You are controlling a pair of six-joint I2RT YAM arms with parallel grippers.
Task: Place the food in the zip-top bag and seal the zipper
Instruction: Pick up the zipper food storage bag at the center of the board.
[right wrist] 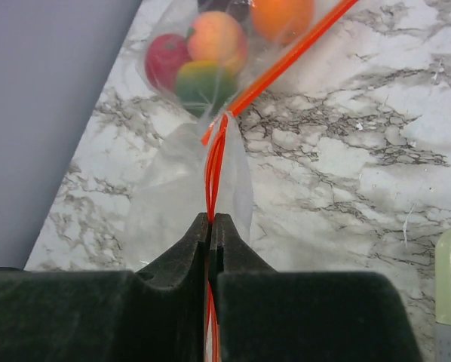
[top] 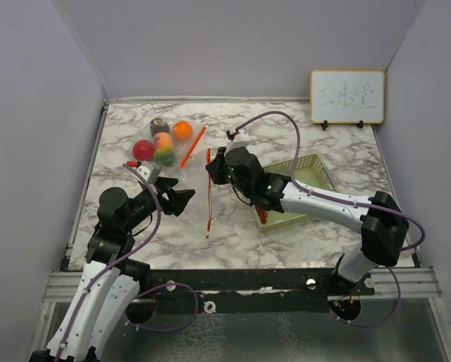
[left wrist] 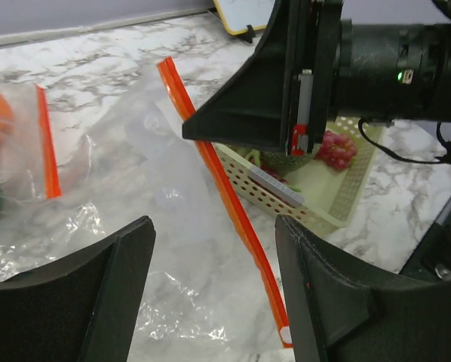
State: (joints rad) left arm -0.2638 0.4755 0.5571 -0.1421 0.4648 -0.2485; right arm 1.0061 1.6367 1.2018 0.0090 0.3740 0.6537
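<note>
Orange zipper (top: 209,204), thin clear film: light, limp, slippery; better taken by the stiffer strip than by the film.

From above: right end effector (top: 211,172) clamped on that strip, zip-top bag (top: 189,172) spread to its left, toy fruits (top: 162,143) bunched in another bag, ahead and left of the left end effector (top: 189,200).

From the left wrist: jaws parted, gripping nothing, film beneath them, zipper passing just ahead. Grapes (left wrist: 337,147) in the basket (left wrist: 265,188) on the far side of the right end effector, not yet bagged.

From the right wrist: shut flat on the zipper, its two halves parting just ahead, fruits beyond. Hard, smooth, round fruits by the look; likely to roll on the worktop (right wrist: 361,151) and drag the film.
</note>
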